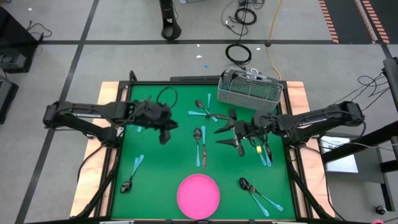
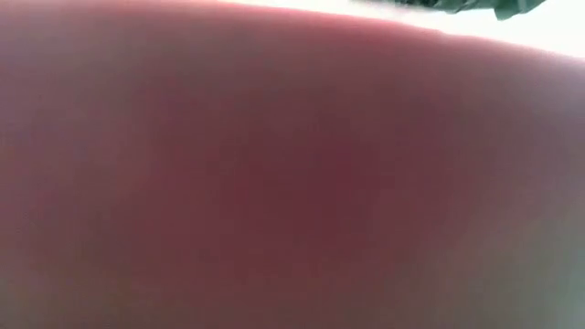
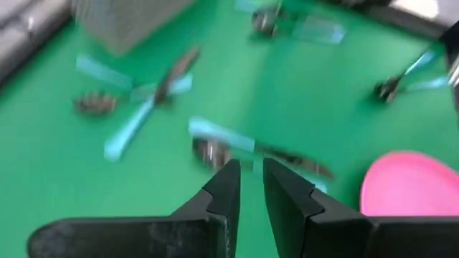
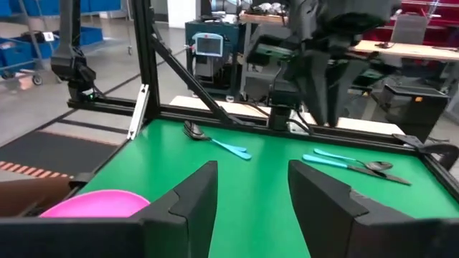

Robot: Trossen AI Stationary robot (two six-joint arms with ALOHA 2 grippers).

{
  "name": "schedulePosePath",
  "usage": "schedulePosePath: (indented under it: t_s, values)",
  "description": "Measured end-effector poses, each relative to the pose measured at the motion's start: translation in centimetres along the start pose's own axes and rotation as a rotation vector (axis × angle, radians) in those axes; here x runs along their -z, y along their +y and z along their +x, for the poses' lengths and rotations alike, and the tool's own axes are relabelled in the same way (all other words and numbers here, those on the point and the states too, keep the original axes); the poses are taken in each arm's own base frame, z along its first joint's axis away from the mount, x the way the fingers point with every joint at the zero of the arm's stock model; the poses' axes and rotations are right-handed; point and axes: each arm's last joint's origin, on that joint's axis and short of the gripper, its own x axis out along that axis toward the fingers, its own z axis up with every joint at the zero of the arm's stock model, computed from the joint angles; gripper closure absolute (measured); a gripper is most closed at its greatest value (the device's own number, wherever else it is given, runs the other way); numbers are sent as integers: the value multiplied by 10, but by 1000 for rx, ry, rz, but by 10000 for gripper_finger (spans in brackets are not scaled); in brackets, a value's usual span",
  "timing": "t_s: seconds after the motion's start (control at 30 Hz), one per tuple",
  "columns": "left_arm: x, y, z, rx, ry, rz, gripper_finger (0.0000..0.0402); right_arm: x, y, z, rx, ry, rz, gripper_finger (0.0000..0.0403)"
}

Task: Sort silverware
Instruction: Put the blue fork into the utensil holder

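The left arm reaches in from the counter's left edge, its left claw (image 1: 165, 132) narrowed to a slim gap, empty. The right arm stretches from the right edge, its right claw (image 1: 231, 135) partly open, empty, near the centre. The silverware (image 1: 200, 144) lies scattered over the green counter (image 1: 155, 168).

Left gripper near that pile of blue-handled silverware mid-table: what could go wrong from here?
1. The left gripper, jaws only narrowly apart with nothing between them, hangs over bare green mat beside crossed blue-handled metal utensils; closing on them may catch two at once or knock them askew.
2. The right gripper, open, sits close by above the green mat; the arms could collide.
3. The low view is blocked by a pink blur, probably the round pink plate, so it gives no check.
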Motion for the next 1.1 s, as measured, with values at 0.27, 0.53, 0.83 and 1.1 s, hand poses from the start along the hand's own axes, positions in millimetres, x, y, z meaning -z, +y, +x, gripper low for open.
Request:
schedulePosePath:
  t_s: [0.27,0.53,0.83,1.1]
  values:
    - [38,-29,-6,-14,270,-191,338,0,-1,3,-1,-17,2,243]
    - [72,-52,2,-73,593,-322,338,0,-1,3,-2,-17,-12,243]
    - [114,-73,24,-254,949,-318,338,-3,-1,3,1,-49,-54,243]
    - [132,-69,27,-345,1088,-321,338,-5,-1,3,3,-69,-85,243]
